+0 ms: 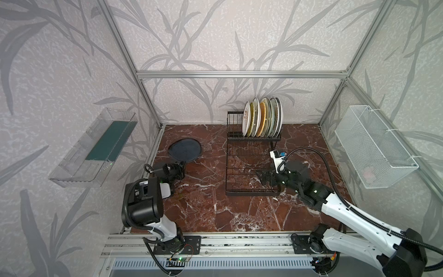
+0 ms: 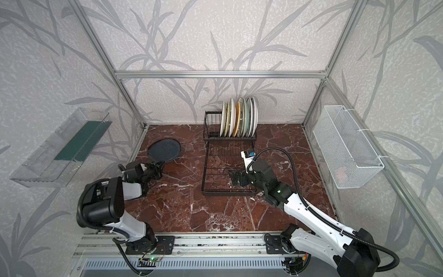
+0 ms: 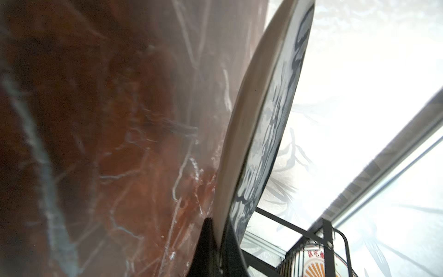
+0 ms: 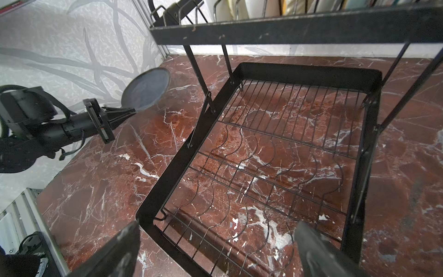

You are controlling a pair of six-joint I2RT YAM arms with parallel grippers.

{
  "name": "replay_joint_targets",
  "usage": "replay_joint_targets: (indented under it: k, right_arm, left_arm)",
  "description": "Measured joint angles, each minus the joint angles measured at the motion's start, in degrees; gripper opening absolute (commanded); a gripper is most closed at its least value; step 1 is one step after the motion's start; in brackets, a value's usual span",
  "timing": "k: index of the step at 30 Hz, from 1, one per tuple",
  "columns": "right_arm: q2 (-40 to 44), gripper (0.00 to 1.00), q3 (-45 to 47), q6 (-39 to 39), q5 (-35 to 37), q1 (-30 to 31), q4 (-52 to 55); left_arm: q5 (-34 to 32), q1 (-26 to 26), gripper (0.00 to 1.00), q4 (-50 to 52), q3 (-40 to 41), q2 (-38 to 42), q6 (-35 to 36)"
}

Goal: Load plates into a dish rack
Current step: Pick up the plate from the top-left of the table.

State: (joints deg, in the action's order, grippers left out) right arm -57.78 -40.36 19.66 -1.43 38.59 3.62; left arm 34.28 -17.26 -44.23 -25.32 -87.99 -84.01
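Pinching the near rim of the black plate (image 1: 184, 150), the left hand (image 1: 182, 165) is pressed together on it at the worktop's (image 1: 203, 211) left side, holding the plate tilted. Further right, the dish rack (image 1: 251, 165) carries the other plates (image 1: 262, 117) upright in its raised far section, while the right hand (image 1: 260, 177) hovers spread above its near end.
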Motion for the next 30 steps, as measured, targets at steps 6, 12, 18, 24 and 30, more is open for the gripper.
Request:
replay_joint_targets:
  k: [6, 12, 18, 24, 30]
  right_arm:
    - [-0.9, 0.99, -0.2, 1.6, -2.6, -1.6, -0.8]
    - [-1.7, 0.99, -1.8, 3.5, -6.3, -3.4, -1.0]
    - [-3.0, 0.99, -4.3, 4.6, -9.3, -3.8, -1.3]
    - [-5.3, 0.99, -7.8, 4.3, -12.0, -4.0, -1.5]
    - [-8.2, 0.99, -11.7, 3.2, -14.6, -4.1, -0.5]
  left_arm:
    - [3.0, 0.0, 0.0, 7.3, 0.0, 9.9, 3.0]
    - [6.7, 0.0, 0.0, 20.2, 0.9, 21.2, 7.7]
    - [11.0, 0.0, 0.0, 29.6, 3.0, 32.2, 12.5]
    - [16.1, 0.0, 0.0, 36.9, 4.4, 37.1, 16.2]
    - [19.8, 2.7, 0.0, 42.4, 4.6, 40.0, 19.5]
